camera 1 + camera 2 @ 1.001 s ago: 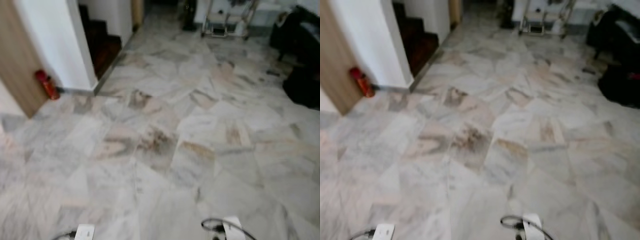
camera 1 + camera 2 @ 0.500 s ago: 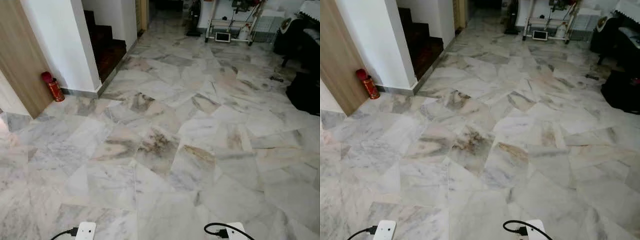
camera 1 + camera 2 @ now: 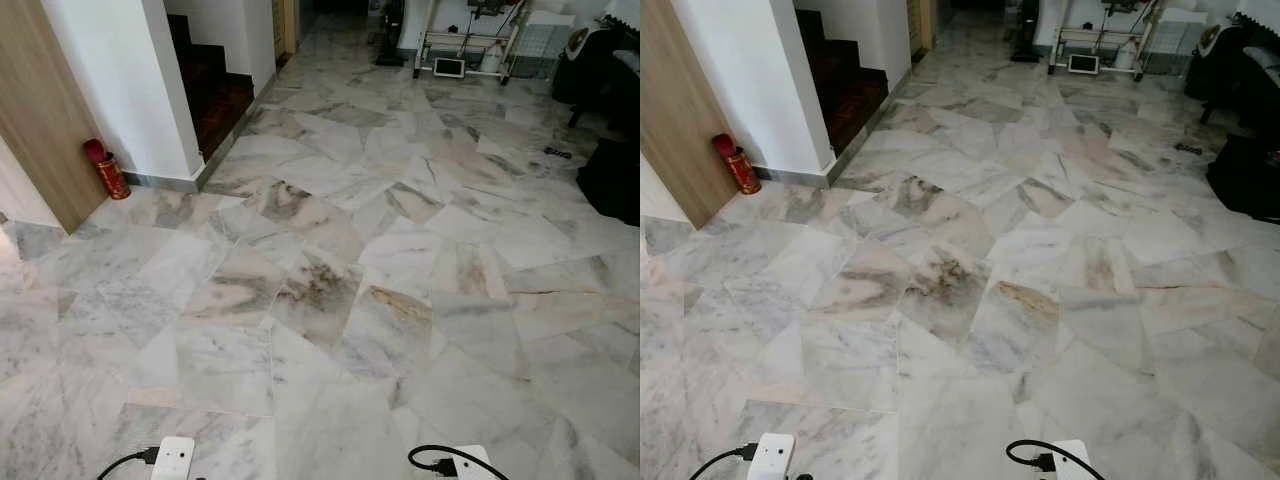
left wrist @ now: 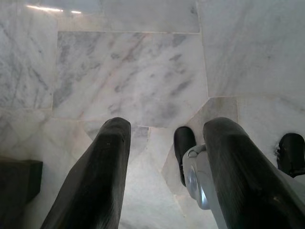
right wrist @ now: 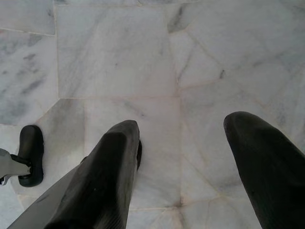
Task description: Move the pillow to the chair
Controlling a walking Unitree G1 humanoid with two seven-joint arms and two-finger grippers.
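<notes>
The camera has hardly moved since 0.5 s ago, the whole floor staying almost in place in the head views; nothing on the floor itself has shifted. Nearest in, at 6 o'clock, 2 white wrist housings peek over the bottom edge, the left one (image 3: 172,460) and the right one (image 3: 470,463), each trailing a black cable. Both arms hang low and idle. The wrist views add what the head views cannot: the left gripper (image 4: 169,157) points down at the marble floor (image 3: 330,300), fingers spread wide with nothing between them, and the robot's 2 black feet (image 4: 184,145) show past them. The right gripper (image 5: 190,157) hangs the same way, fingers well apart and holding nothing, with 1 foot (image 5: 31,152) to the side. Further out, at 10 o'clock, a red canister (image 3: 106,170) stands against a wooden panel (image 3: 40,110) beside a white wall (image 3: 120,80). Dark steps (image 3: 215,90) rise at 11 o'clock. At 1 o'clock, far back, sits a white wheeled rack (image 3: 465,50); dark furniture (image 3: 610,150) lies at 2 o'clock. I cannot tell where the pillow is.
</notes>
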